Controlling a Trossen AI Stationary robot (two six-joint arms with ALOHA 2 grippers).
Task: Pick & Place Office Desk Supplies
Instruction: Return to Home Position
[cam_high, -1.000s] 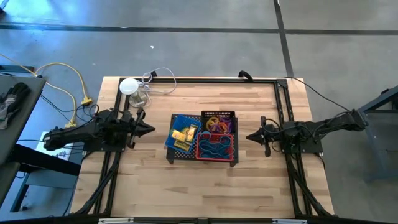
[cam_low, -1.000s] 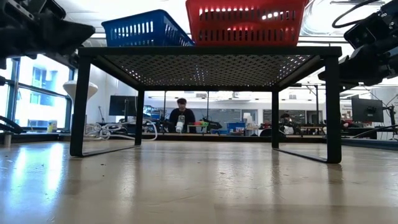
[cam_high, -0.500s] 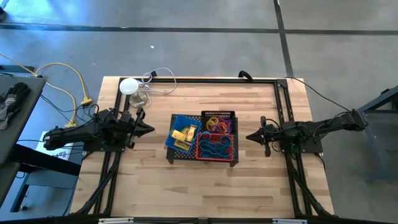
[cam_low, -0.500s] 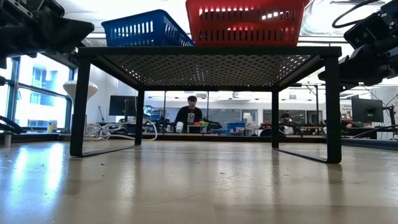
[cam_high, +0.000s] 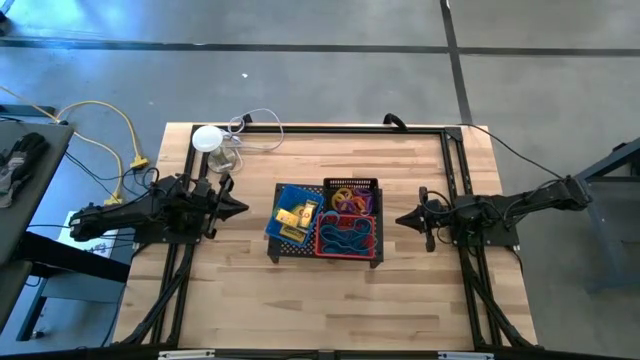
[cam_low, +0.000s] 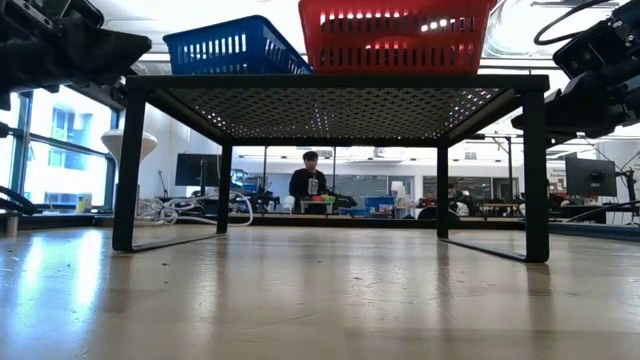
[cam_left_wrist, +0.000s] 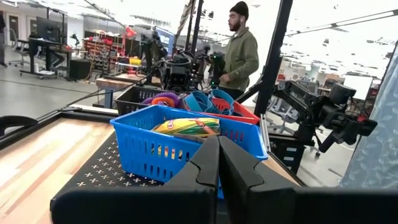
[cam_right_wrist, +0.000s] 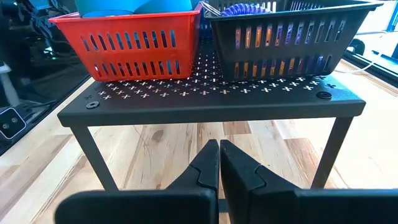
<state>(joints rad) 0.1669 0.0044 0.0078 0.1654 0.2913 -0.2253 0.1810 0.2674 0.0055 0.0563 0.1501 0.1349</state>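
A black mesh stand (cam_high: 273, 250) in the table's middle bears three baskets. The blue basket (cam_high: 293, 212) on its left side holds yellow packets (cam_left_wrist: 186, 126). The black basket (cam_high: 350, 197) at its far right holds purple and orange rings (cam_left_wrist: 163, 98). The red basket (cam_high: 346, 238) at its near right holds blue rubber-band loops (cam_high: 345, 240). My left gripper (cam_high: 240, 209) is shut, level, just left of the stand and pointing at the blue basket. My right gripper (cam_high: 400, 220) is shut, right of the stand, pointing at its right end (cam_right_wrist: 211, 93).
A white round-topped object (cam_high: 207, 138) with a coiled cable (cam_high: 255, 130) stands at the table's far left corner. A black frame (cam_high: 450, 150) runs along the table's edges. The near half of the table (cam_high: 330, 300) is bare wood. People stand in the room beyond (cam_left_wrist: 239, 50).
Both arms and the baskets have kept still. Only a person far behind the table has stepped a little to the right in the low view.
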